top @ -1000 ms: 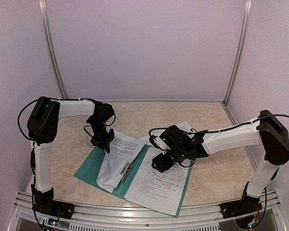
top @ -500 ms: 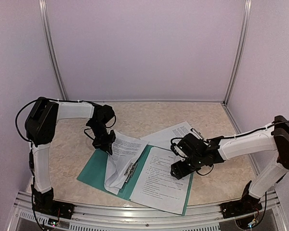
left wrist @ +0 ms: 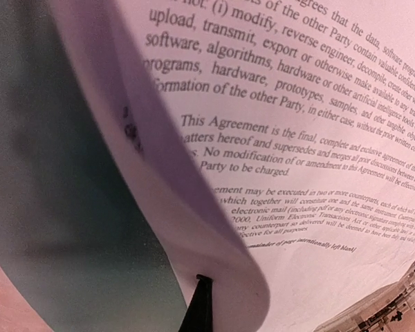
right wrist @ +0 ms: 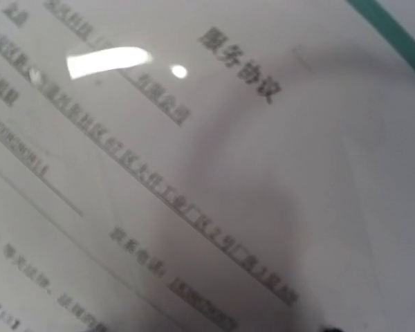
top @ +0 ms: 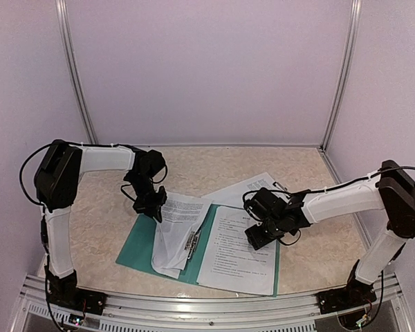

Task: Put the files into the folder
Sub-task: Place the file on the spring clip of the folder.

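Note:
The dark teal folder (top: pixel 135 250) lies open on the table. A silver clip (top: pixel 191 241) sits at its spine. One of the files, a curled white sheet (top: pixel 174 232), arches over the left leaf. My left gripper (top: pixel 152 205) is shut on that sheet's upper corner. In the left wrist view a dark fingertip (left wrist: pixel 200 304) shows under the curling paper (left wrist: pixel 277 138), with teal folder (left wrist: pixel 62 207) beneath. A flat printed sheet (top: pixel 238 256) lies on the right leaf. My right gripper (top: pixel 261 234) rests low over its upper right part. The right wrist view shows only that page (right wrist: pixel 194 173) close up, so its jaws are hidden.
Another printed sheet (top: pixel 252 188) lies on the beige table (top: pixel 104 207) behind the folder, partly under my right arm. Pale walls with metal corner posts (top: pixel 76 76) close the cell on three sides. A metal rail (top: pixel 194 304) runs along the near edge.
My right gripper swung out to the right over the flat sheet, which now lies squarer on the right leaf. The left gripper kept its hold and hardly moved.

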